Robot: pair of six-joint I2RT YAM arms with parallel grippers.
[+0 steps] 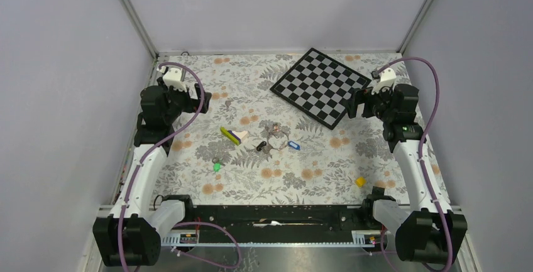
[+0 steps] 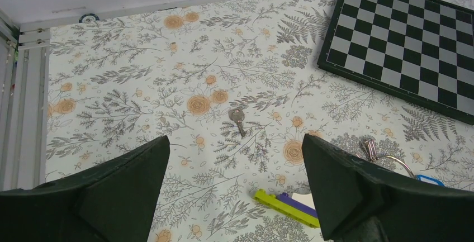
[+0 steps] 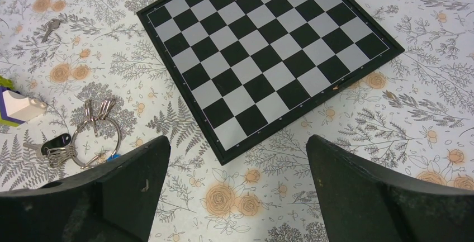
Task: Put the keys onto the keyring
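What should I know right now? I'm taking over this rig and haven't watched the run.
Left gripper: open, empty, raised over the table, left side.
Right gripper: open, empty, raised by the chessboard.
Keyring lies mid-table with bare metal keys bunched at it; threaded or not, cannot tell. Black key and blue key lie beside it, green key apart toward the bases, one loose bare key farther back left.
Done: no coloured key is clearly on. Left: grasp the ring, thread the keys.
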